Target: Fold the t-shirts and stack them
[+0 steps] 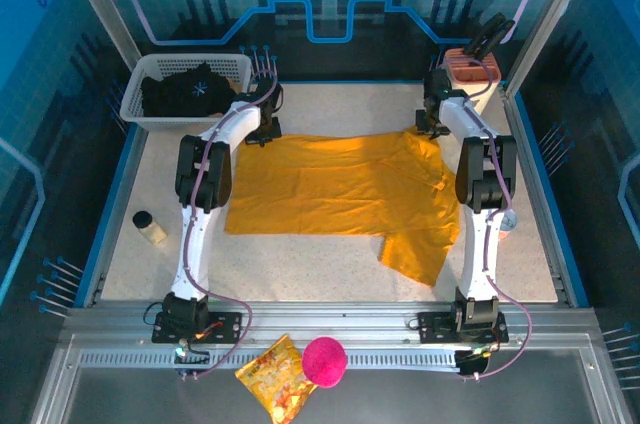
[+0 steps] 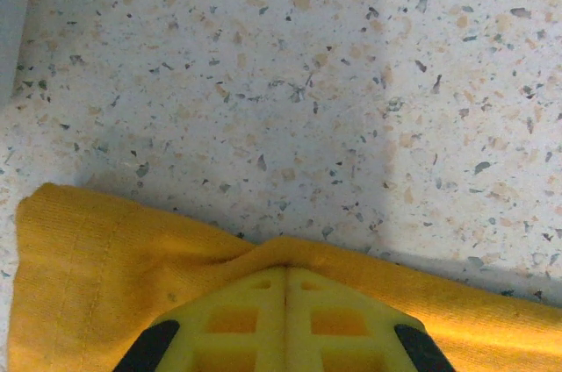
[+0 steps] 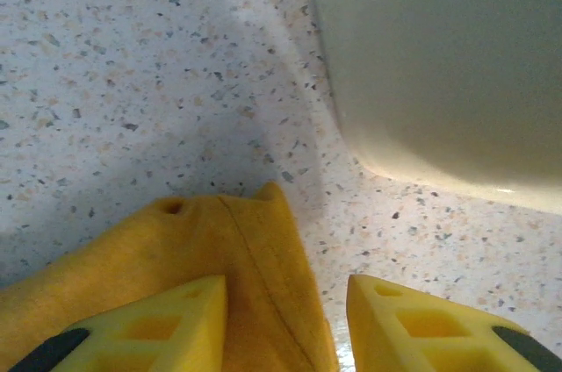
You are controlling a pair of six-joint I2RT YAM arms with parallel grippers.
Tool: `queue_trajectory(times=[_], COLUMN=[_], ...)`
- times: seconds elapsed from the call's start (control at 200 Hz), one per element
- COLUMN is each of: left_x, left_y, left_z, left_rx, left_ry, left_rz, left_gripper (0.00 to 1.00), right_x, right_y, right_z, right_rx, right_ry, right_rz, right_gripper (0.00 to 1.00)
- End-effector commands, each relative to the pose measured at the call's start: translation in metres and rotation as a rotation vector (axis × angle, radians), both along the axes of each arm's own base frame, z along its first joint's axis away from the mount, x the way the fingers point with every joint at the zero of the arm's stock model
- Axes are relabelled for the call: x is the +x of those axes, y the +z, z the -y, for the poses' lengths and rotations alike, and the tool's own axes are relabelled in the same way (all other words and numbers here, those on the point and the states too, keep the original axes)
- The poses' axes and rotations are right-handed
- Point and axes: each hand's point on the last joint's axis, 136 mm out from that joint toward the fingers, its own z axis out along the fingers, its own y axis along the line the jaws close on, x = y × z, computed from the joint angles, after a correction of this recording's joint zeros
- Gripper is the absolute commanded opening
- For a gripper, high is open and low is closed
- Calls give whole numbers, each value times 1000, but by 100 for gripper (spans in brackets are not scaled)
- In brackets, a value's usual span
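Mustard-orange short-sleeved cloth t-shirt (image 1: 330,189) is lying flat on the speckled table (image 1: 300,269), long axis running nine to three o'clock. Left gripper (image 2: 285,275) is sitting clamped on the twelve o'clock edge's left corner; right gripper (image 3: 285,302) is straddling the right corner, fingers apart, cloth lying between them. Folding toward six o'clock is looking dependent on that right pinch
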Motion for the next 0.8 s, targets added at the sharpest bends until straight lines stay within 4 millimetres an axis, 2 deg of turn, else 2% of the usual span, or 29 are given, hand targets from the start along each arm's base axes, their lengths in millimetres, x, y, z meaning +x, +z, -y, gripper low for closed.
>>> queue_trajectory(times=[0.0,0.085,0.215,0.42,0.44,0.536,0.601,0.646,0.796], left_x=[-13,-14,-16,-15,-15,-15,-16,-16,-23], left_y=[-14,-15,-17,-16,-17,-17,-17,-17,-19], left_z=[-15,-15,-15,-15,-15,-15,-15,-14,-14], left_rx=[32,32,29,28,29,29,28,26,8], left_ry=[46,51,57,56,56,54,55,58,96], left_rz=[-70,-77,-81,-78,-79,-79,-81,-83,-104], left_gripper=[0,0,0,0,0,0,0,0,0], right_x=[1,2,6,11,10,10,10,10,9], right_y=[-8,-10,2,5,-8,-18,-23,-25,-26], right_z=[-1,-4,-10,-6,-6,-3,-2,-1,2], right_rx=[69,99,137,130,127,123,121,122,108], right_ry=[-34,-36,-35,-49,-51,-58,-62,-63,-71], right_rz=[-1,3,38,37,11,-8,-14,-18,-24], right_gripper=[40,38,38,37,37,34,28,19,0])
